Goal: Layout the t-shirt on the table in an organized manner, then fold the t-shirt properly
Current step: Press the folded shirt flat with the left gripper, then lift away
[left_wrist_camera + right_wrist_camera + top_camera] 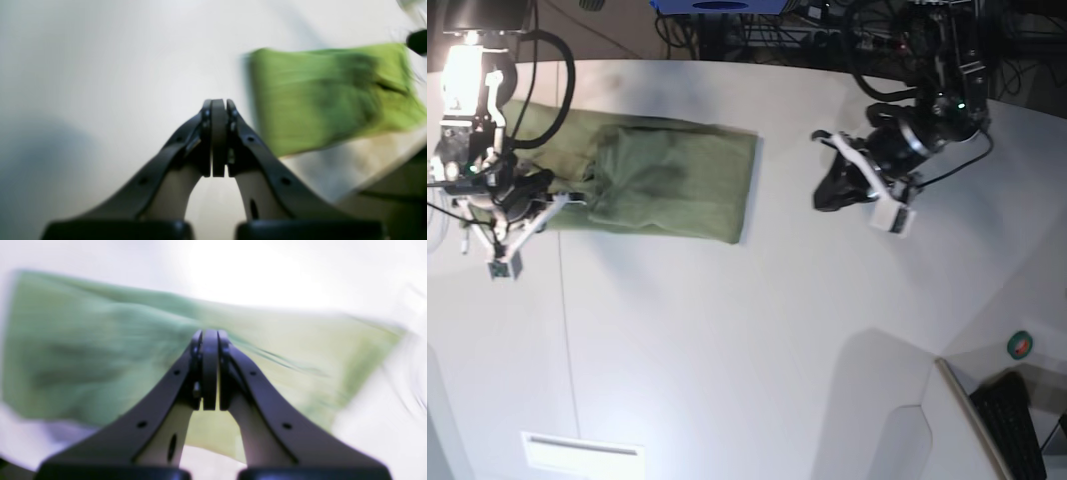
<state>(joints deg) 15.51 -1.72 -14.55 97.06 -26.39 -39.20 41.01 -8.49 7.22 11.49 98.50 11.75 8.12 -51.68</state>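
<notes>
Lying folded into a strip on the table [727, 340] with its long axis left-right in base view, the shirt [657, 185] is flanked by the right gripper [522, 205], nearer, and left gripper [837, 185], well apart, both pressed together empty.

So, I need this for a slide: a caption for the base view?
Folded t-shirt on the table, left claw shut and clear of it.

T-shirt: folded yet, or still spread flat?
Folded. In the base view the t-shirt lies on the table as a compact rectangle with an overlapping layer and no sleeves sticking out. Neither pincer holds it.
</notes>
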